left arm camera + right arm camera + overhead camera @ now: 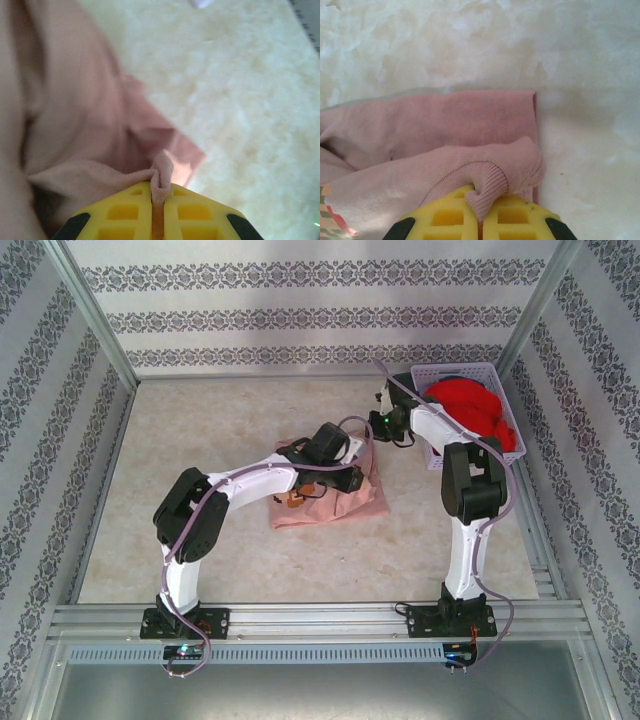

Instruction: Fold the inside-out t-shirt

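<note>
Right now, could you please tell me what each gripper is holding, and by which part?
Both pinch the salmon-pink t-shirt: left gripper a bunched fabric fold, right gripper its ribbed band.

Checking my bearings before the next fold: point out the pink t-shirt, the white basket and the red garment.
pink t-shirt [345, 505], top external view, bare cloth near its right edge.
white basket [455, 369], top external view, its far rim.
red garment [470, 405], top external view, middle of the heap in the basket.

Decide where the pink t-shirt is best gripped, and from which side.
Probably pinch the t-shirt at a raised edge, such as the ribbed band, coming from above: it lies spread on the table, so bunched edges give the jaws a thin fold.
</note>
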